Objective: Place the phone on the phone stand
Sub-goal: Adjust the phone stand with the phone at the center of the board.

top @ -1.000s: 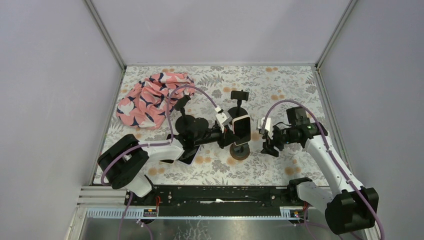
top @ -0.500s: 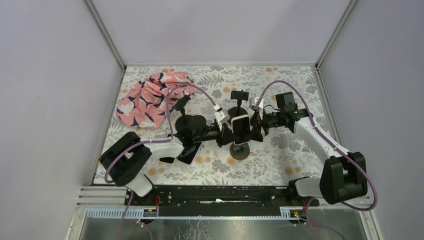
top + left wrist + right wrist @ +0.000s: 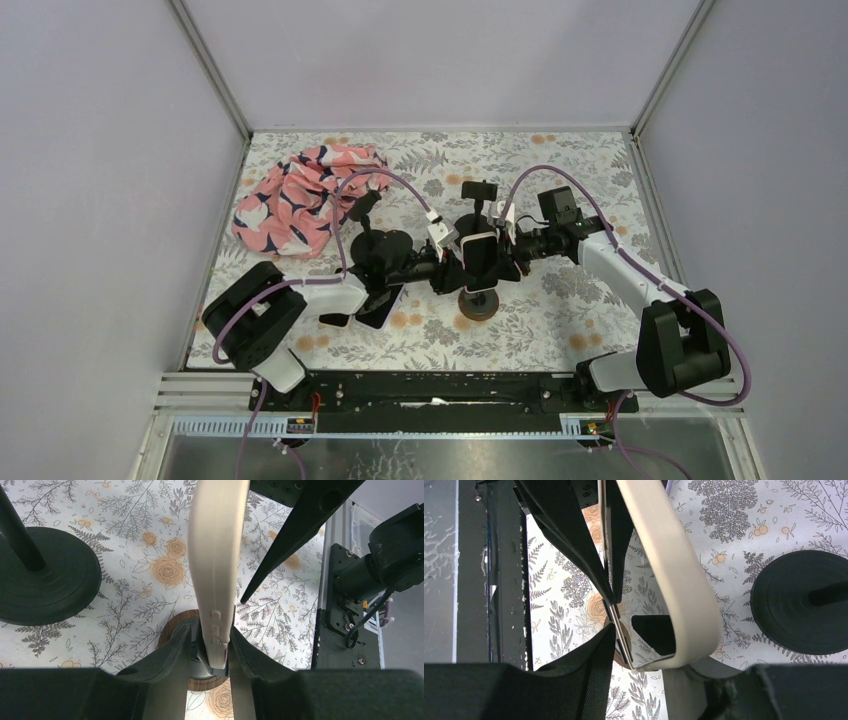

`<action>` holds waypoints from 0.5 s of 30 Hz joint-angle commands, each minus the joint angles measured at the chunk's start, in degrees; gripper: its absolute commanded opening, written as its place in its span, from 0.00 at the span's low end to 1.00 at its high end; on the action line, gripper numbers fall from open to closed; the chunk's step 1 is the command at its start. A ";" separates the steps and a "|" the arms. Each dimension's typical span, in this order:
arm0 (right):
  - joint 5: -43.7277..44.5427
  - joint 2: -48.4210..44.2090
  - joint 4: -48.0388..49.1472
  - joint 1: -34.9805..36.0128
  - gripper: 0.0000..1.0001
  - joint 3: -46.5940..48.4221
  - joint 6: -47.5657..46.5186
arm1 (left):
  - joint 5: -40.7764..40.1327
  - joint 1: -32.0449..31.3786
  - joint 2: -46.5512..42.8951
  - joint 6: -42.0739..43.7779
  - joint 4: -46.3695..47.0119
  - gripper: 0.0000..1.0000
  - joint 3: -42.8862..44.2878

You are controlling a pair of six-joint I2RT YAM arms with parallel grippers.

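The phone [image 3: 482,260], in a cream case, stands upright over the phone stand [image 3: 478,303], which has a round wooden base. My left gripper [image 3: 462,265] reaches it from the left and my right gripper [image 3: 505,258] from the right. In the left wrist view the phone [image 3: 217,555] is edge-on between the jaws of the left gripper [image 3: 212,650]. One finger lies against it and the other stands slightly off, with the stand's dark holder [image 3: 200,655] between. In the right wrist view the right gripper [image 3: 644,655] is closing around the phone [image 3: 674,580].
Black stands with round bases [image 3: 385,245] sit left of the phone stand, and another black holder [image 3: 480,190] is behind it. A dark phone [image 3: 378,308] lies flat under the left arm. A pink patterned cloth [image 3: 300,195] is at the back left. White walls enclose the floral mat.
My right arm swung in from the right side of the mat to the phone and its jaws are closing around it. The left gripper's jaws have widened a little around the phone.
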 commanded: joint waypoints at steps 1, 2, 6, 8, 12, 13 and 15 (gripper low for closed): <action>-1.19 0.43 -2.79 0.49 0.43 1.12 -2.82 | -4.12 1.12 0.68 1.63 -1.97 0.39 -1.45; -1.06 0.36 -2.72 0.47 0.43 1.03 -2.84 | -4.08 1.12 0.53 1.63 -1.98 0.39 -1.46; -1.35 0.05 -2.58 0.54 0.44 0.96 -2.82 | -3.79 1.02 0.00 1.24 -1.85 0.40 -1.77; -1.55 -0.01 -2.64 0.49 0.47 0.83 -2.91 | -3.69 1.13 -0.41 0.95 -1.51 0.43 -2.06; -1.38 -0.14 -3.07 0.44 0.51 0.41 -3.87 | -3.75 1.08 -1.16 0.66 -1.20 0.49 -2.74; -1.45 -0.25 -3.14 0.52 0.52 0.25 -4.03 | -3.70 1.00 -1.40 0.58 -1.05 0.51 -2.92; -1.79 -0.49 -3.24 0.52 0.53 0.03 -4.32 | -3.53 1.00 -1.61 0.36 -0.73 0.53 -3.24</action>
